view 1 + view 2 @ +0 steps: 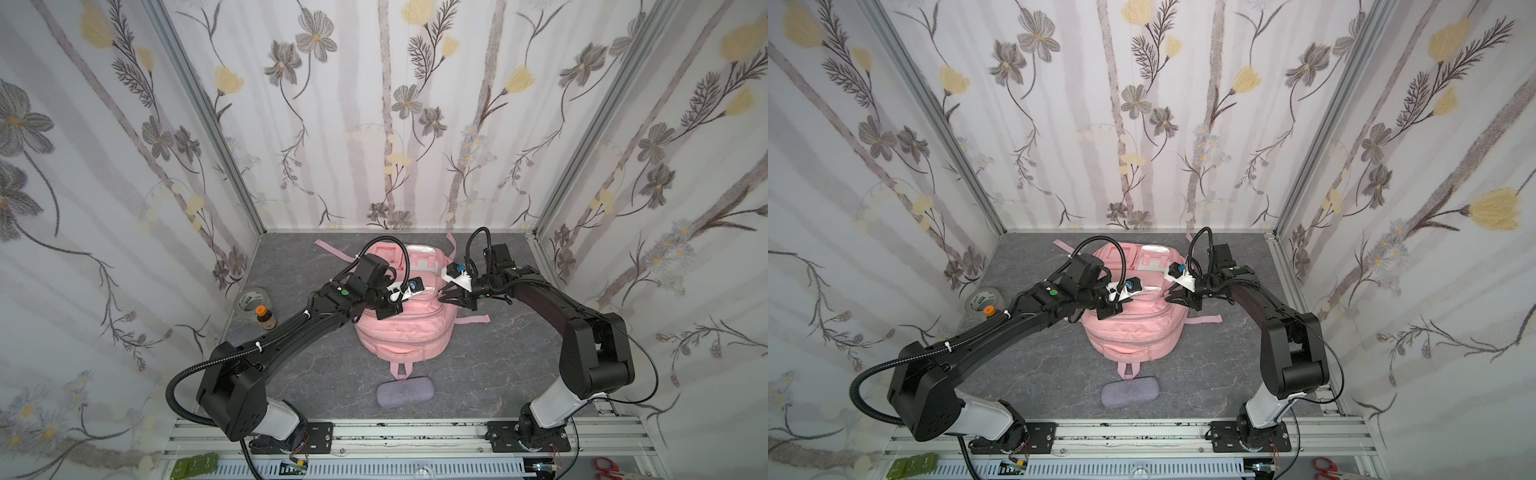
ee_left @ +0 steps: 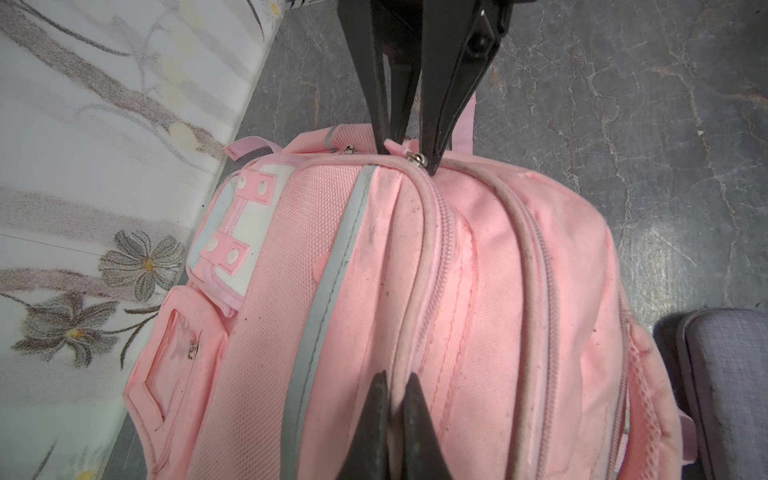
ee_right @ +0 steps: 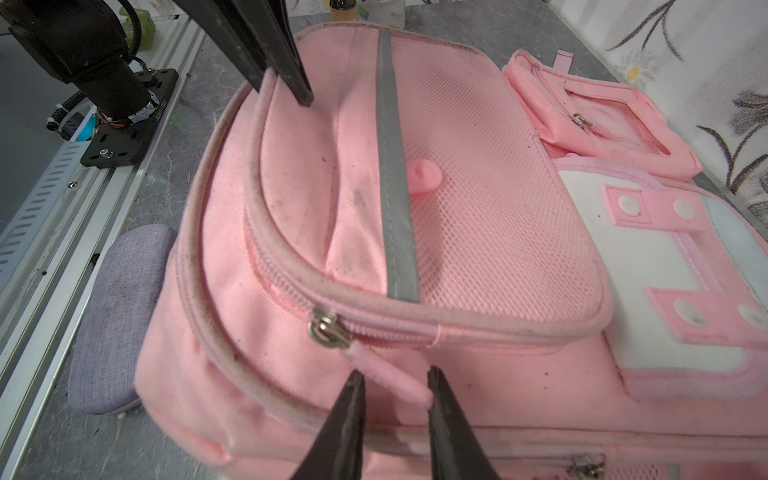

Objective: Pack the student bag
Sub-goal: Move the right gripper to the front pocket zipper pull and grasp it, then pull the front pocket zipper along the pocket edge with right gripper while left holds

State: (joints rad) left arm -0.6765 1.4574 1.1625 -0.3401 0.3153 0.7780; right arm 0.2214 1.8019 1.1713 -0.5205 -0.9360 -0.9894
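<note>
Mid-table, the student bag (image 1: 399, 328) lies front up, long axis from back wall (image 1: 395, 124) to near rail (image 1: 407, 432), handle (image 1: 401, 370) toward the rail, beside a grey pouch (image 1: 405, 394). The left gripper (image 2: 392, 390) pinches its piping (image 2: 415, 291) tight; the right gripper (image 3: 395, 372) straddles the zipper pull (image 3: 374, 361), jaws slightly parted. Bare tabletop (image 1: 519, 353) lies to its right.

- The student bag (image 1: 399, 332) lies at the middle of the surface (image 1: 519, 353).
- A pouch (image 1: 405, 394) lies just before it.
- A tape roll (image 1: 251, 300) sits left by the wall, with a bottle (image 1: 266, 318) just before it.
</note>
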